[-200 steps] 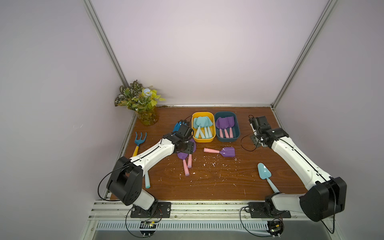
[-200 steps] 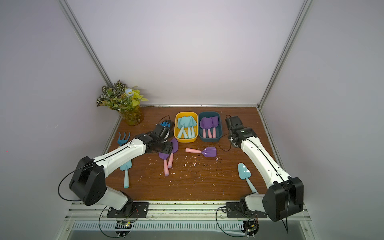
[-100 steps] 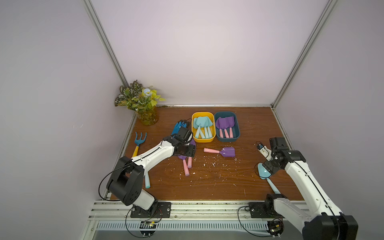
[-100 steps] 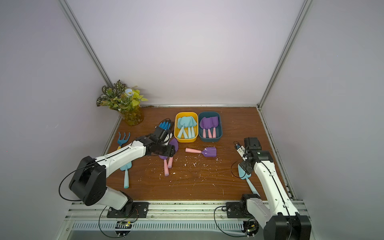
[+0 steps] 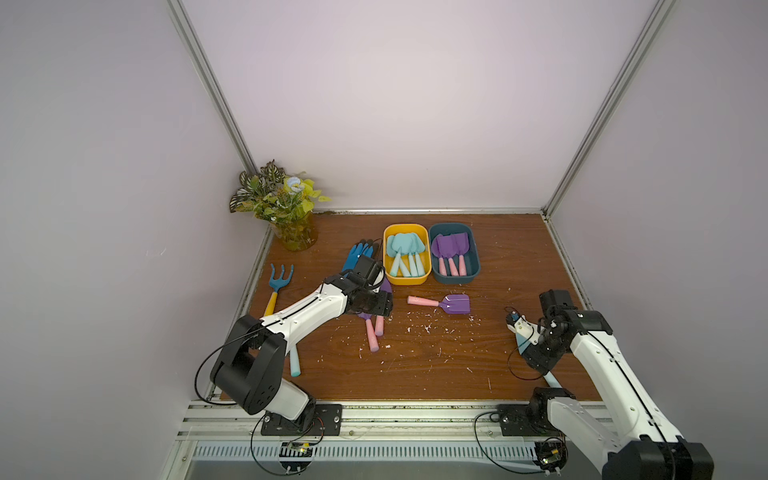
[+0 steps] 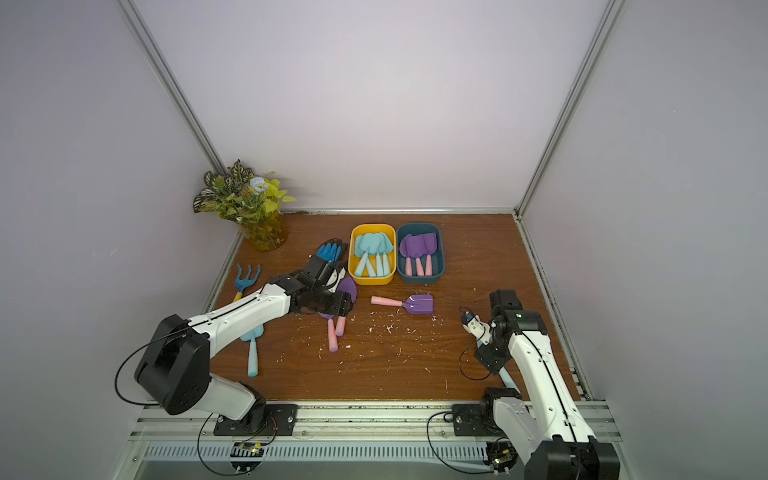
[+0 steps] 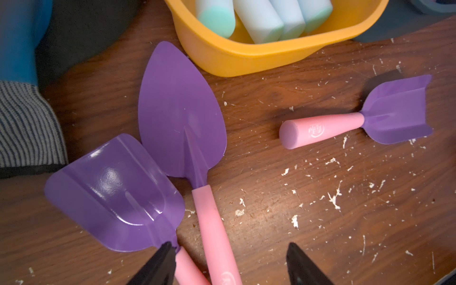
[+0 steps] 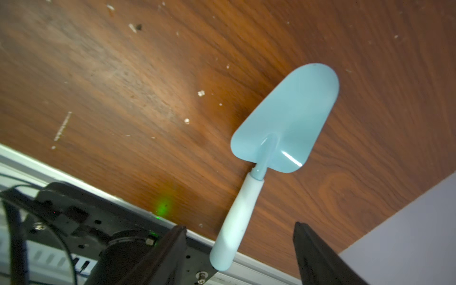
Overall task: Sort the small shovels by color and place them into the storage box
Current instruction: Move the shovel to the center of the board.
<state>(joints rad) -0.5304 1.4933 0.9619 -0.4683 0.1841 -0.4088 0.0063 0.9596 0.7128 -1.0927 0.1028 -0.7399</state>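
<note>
Down at 4 o'clock, close to the near edge of the wooden tabletop (image 5: 436, 365), the right gripper (image 8: 238, 234) hovers with its jaws wide apart and nothing in them; an aqua trowel (image 8: 288, 118) lies flat beneath, its pale handle running between the two fingers, untouched; over at 8 o'clock a second aqua trowel (image 6: 252, 353) lies half hidden under the left arm; moving in toward the centre, the left gripper (image 7: 229, 246) is low and open too, astride two pink handles but clamped on neither; those belong to a pointed purple shovel (image 7: 180, 111) and a purple scoop (image 7: 116, 187), blades side by side and overlapping, the pointed tip just short of the yellow bin (image 5: 405, 280); dead centre, a square-bladed purple shovel (image 5: 453, 303) lies alone among white flecks (image 5: 419, 328), its handle pointing to 9 o'clock; at 9 o'clock by the table edge lies a blue rake (image 5: 280, 280) with a yellow handle; at 12 o'clock, the yellow bin holds the aqua shovels (image 5: 405, 249), and touching it on its 3 o'clock side the dark blue bin (image 5: 455, 280) holds the purple shovels (image 5: 451, 249); blue gloves (image 5: 357, 253) lie at 11 o'clock beside the yellow bin; a plant in a vase (image 5: 282, 203) fills the far corner at 10 o'clock.
</note>
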